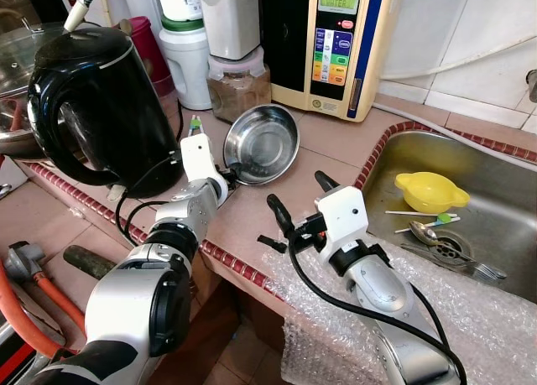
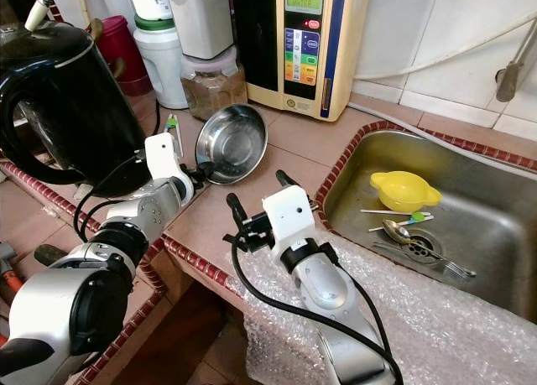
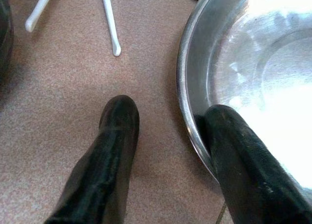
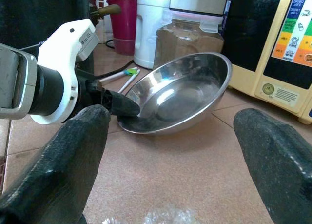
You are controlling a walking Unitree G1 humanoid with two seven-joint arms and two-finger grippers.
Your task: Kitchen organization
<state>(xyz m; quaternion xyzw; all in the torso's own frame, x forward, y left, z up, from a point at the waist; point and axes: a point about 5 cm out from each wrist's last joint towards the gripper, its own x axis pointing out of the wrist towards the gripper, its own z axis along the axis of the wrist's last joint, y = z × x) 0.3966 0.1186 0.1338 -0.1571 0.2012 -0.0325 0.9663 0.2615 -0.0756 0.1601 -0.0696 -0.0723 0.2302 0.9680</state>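
Nearest to us is our right arm, reaching over a sheet of bubble wrap point(image 1: 470, 318) at the counter's front edge. Our right gripper point(image 1: 300, 202) hovers over the bare tiled counter point(image 1: 252, 221) with its two fingers spread wide and nothing between them.

Our left gripper point(image 2: 204, 174) is at the near rim of the steel bowl point(image 1: 264, 142). In the left wrist view one finger point(image 3: 248, 175) lies inside the bowl against the rim, while the other finger point(image 3: 105, 165) rests on the counter outside, well off the rim; the jaws straddle the edge but have not pinched it.

Just left of that arm stands a big black kettle point(image 1: 96, 100), the arm's own cable looping beside the wrist. Behind the bowl we see a jar of brown powder point(image 1: 239, 87), a white container point(image 1: 186, 62) and a maroon cup point(image 1: 149, 45); a water ioniser point(image 1: 336, 41) stands against the tiled wall. Two white utensils with green tips point(image 4: 124, 73) lie between the kettle and the bowl.

To the right, the sink point(image 1: 495, 217) holds a yellow bowl point(image 1: 430, 190), a spoon point(image 1: 424, 232) and a fork point(image 1: 470, 267) near the drain.

The steel bowl is shallow, round and polished, with bright reflections inside. It is tipped: the near edge sits on the counter by our left gripper, and the far edge is raised towards the jar.
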